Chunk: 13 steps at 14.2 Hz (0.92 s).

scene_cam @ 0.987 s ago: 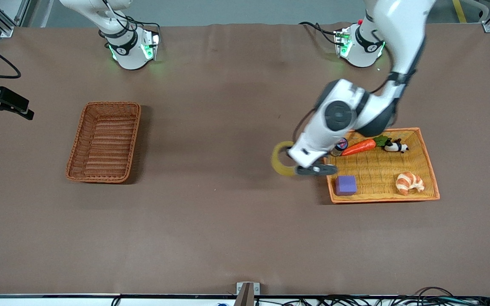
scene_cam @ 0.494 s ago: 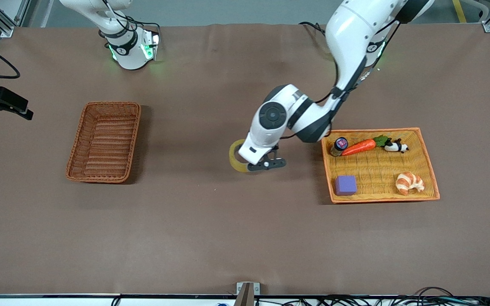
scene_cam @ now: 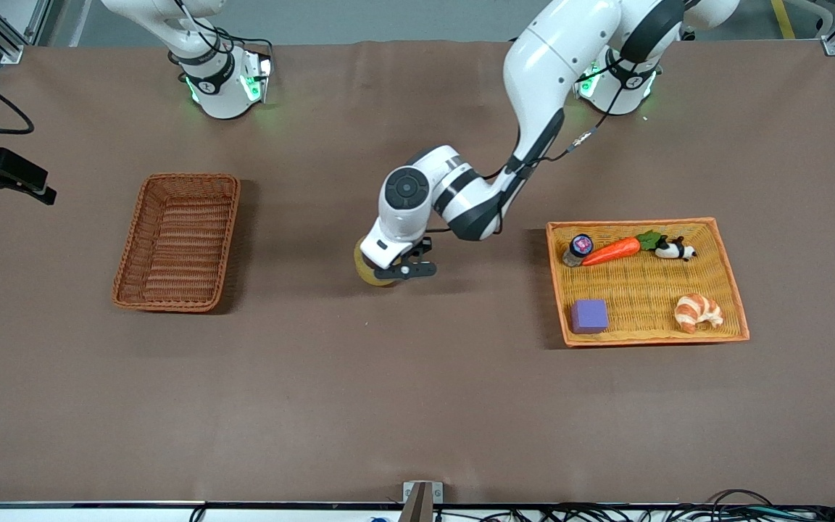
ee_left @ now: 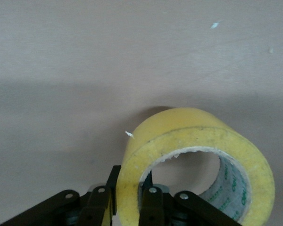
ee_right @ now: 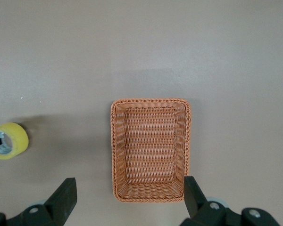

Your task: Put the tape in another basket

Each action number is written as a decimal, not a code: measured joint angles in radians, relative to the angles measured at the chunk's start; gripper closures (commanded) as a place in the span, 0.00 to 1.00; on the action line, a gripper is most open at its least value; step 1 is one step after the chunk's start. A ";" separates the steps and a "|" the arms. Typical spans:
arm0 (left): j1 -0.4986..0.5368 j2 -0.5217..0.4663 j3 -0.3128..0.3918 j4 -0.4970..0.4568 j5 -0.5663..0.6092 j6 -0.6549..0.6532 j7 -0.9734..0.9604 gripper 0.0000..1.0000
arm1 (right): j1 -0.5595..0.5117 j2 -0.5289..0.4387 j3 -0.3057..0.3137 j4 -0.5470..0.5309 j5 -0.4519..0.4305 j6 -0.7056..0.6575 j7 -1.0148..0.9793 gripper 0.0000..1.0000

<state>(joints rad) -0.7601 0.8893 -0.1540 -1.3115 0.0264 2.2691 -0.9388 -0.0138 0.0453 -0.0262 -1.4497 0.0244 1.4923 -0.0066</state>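
Observation:
The tape (scene_cam: pixel 365 268), a thick yellowish roll, hangs over the bare table between the two containers, held by my left gripper (scene_cam: pixel 391 273). In the left wrist view the left gripper (ee_left: pixel 130 197) is shut on the tape (ee_left: pixel 198 141), with one finger outside the roll's wall and one inside the core. The reddish-brown basket (scene_cam: pixel 175 243) lies toward the right arm's end and holds nothing. High over the basket (ee_right: pixel 151 141), my right gripper (ee_right: pixel 129 190) waits open with nothing between its fingers. That view also catches the tape (ee_right: pixel 9 140) off to one side.
A wide orange-yellow tray (scene_cam: pixel 649 338) lies toward the left arm's end. In it are a carrot (scene_cam: pixel 612 251), a small jar (scene_cam: pixel 578 248), a panda toy (scene_cam: pixel 675 250), a purple block (scene_cam: pixel 589 316) and a croissant (scene_cam: pixel 698 312).
My left arm has carried the tape from beside the orange tray out over the middle of the table, toward the basket. The right gripper has not moved.

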 measured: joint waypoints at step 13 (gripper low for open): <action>0.118 -0.210 0.026 0.054 -0.013 -0.229 0.049 0.00 | 0.033 0.014 0.059 -0.048 0.006 0.074 0.043 0.00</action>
<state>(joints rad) -0.6421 0.6796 -0.1277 -1.2576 0.0135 2.0405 -0.8899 0.0188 0.0598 0.0326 -1.4973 0.0308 1.5661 0.0369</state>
